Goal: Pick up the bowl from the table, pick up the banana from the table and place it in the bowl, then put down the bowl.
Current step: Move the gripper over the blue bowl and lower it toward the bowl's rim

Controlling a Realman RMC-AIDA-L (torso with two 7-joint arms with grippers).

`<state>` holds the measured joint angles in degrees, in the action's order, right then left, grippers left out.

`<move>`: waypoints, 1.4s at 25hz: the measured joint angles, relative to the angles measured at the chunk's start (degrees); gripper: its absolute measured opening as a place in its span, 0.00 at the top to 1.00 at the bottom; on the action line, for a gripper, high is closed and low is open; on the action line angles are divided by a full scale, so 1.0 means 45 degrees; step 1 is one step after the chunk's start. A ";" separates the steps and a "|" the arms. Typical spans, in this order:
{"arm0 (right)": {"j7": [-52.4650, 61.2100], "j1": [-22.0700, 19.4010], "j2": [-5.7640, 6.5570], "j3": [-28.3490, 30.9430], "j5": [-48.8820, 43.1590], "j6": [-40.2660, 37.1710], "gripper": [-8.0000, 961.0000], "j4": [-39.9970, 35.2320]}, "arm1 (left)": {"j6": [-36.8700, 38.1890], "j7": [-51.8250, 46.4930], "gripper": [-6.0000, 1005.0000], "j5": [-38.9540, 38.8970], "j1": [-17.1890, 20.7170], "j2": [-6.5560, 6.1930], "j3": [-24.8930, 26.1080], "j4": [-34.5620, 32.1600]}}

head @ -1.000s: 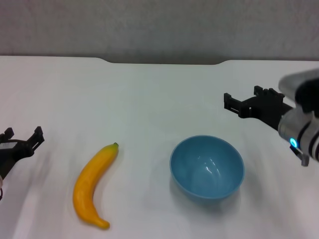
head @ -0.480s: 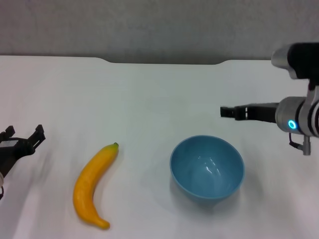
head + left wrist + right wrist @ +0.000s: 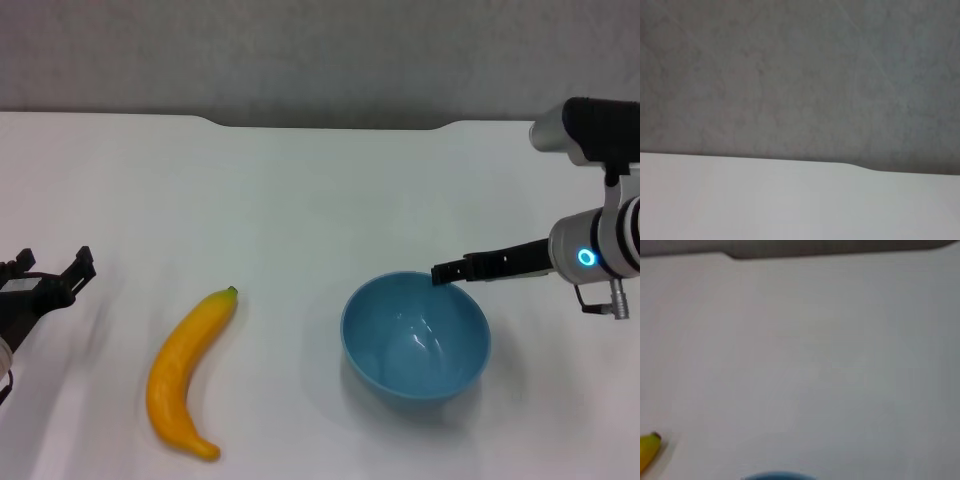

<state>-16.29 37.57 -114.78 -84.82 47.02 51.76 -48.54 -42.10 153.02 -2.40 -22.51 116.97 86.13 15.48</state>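
The light-blue bowl (image 3: 415, 340) stands upright on the white table (image 3: 300, 200), right of centre near the front. The yellow banana (image 3: 185, 375) lies on the table to its left, stem tip pointing away from me. My right gripper (image 3: 441, 271) reaches in from the right, turned edge-on, open, with its tips just above the bowl's far right rim. The right wrist view shows the bowl's rim (image 3: 777, 475) and the banana's stem end (image 3: 648, 450). My left gripper (image 3: 55, 266) is open and empty at the left edge, left of the banana.
The table's far edge has a shallow dark notch (image 3: 330, 122) with a grey wall behind it. The left wrist view shows only the table's far edge (image 3: 790, 200) and the wall.
My right gripper has rolled from flat to edge-on and come down and towards me, from behind the bowl to its far right rim. The left gripper has barely shifted.
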 joint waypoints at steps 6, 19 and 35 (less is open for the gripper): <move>-0.0212 0.0089 -0.0028 0.0153 0.0054 0.0253 0.10 0.0267 | 0.0000 -0.0195 0.17 0.0021 0.0002 -0.0007 -0.0002 0.0017; -0.0650 0.1783 -0.0058 0.0028 0.0078 0.0762 0.10 0.2942 | 0.0012 -0.0216 0.17 -0.0021 -0.0172 0.0011 0.0015 0.0017; -0.0808 0.1873 -0.0065 -0.0377 -0.0366 0.0799 0.27 0.2974 | 0.0020 -0.0239 0.17 -0.0057 -0.0172 -0.0009 0.0076 0.0007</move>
<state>-19.92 46.00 -115.07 -86.52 45.37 55.35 -35.16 -42.01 151.95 -2.65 -23.29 116.93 86.47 15.51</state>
